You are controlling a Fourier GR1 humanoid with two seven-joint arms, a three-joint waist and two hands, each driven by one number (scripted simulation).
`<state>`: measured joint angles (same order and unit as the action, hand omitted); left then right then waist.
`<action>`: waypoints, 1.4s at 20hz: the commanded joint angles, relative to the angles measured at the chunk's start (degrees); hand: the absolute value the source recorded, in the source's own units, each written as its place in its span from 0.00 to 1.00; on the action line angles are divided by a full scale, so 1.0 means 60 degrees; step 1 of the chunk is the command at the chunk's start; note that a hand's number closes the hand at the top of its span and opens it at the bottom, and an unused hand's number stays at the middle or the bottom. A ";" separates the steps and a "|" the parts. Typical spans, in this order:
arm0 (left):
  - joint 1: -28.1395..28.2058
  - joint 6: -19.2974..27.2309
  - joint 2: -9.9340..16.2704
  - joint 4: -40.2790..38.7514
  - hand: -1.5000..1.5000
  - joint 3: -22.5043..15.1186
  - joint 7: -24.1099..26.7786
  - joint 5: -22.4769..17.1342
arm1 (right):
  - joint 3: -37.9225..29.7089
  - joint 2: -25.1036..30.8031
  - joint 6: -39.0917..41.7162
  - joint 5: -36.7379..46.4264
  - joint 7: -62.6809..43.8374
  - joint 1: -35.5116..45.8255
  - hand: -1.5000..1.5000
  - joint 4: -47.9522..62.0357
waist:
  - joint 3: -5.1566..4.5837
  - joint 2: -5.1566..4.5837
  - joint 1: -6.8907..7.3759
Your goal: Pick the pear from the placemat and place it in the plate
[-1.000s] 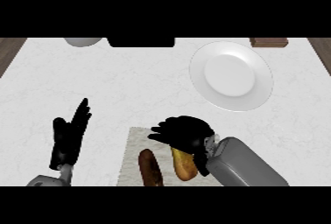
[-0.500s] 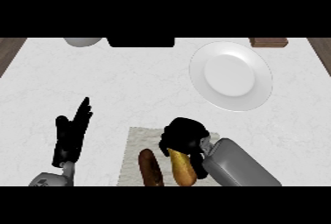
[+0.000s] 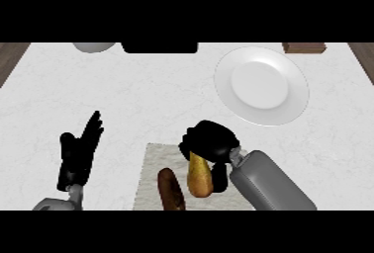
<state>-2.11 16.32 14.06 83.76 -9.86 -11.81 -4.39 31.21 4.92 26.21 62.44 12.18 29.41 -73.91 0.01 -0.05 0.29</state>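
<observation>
Kitchen: marble counter (image 3: 146, 99), plate (image 3: 260, 85)

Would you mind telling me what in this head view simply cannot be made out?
- Top of the pear: hidden under the right hand, so the hold itself is unseen.
- Brown loaf and placemat: cut off by the lower edge.
- Grey bowl, black item and brown block: cut by the top edge, unidentifiable.

On the tabletop (image 3: 146, 99) there is one white plate (image 3: 261, 85), one pale placemat (image 3: 157, 163), one yellow pear (image 3: 199, 175) and one dark brown elongated item (image 3: 170, 190) beside it. Along the far edge sit one grey rounded object (image 3: 93, 47), one black block (image 3: 159, 48) and one brown box (image 3: 304, 47). Two robot hands show: left robot hand (image 3: 79, 153) and right robot hand (image 3: 210, 141)
</observation>
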 commanded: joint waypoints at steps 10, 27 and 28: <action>-0.0010 -0.0018 -0.0181 -0.0049 0.50 0.0111 0.0060 0.0187 | -0.2738 -0.0656 -0.2170 -0.0692 -0.2174 0.0228 1.00 -0.0943 | -0.0002 0.0051 -0.0131; 0.0008 -0.0494 -0.0187 0.0136 0.50 0.0393 -0.0092 0.0387 | -0.6177 0.0368 -0.3991 -0.1287 -0.2751 0.2312 1.00 0.0684 | 0.0000 -0.0014 0.0051; -0.0226 -0.0620 -0.0114 0.0154 0.50 0.0521 -0.0340 0.0209 | -0.6440 0.0539 -0.4446 -0.1338 -0.2251 0.2581 1.00 0.1558 | 0.0001 -0.0036 0.0094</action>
<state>-2.47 13.80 13.06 83.89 -7.38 -12.46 -2.83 -3.46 5.48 3.56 55.25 -5.54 41.46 -74.48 0.00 -0.07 0.43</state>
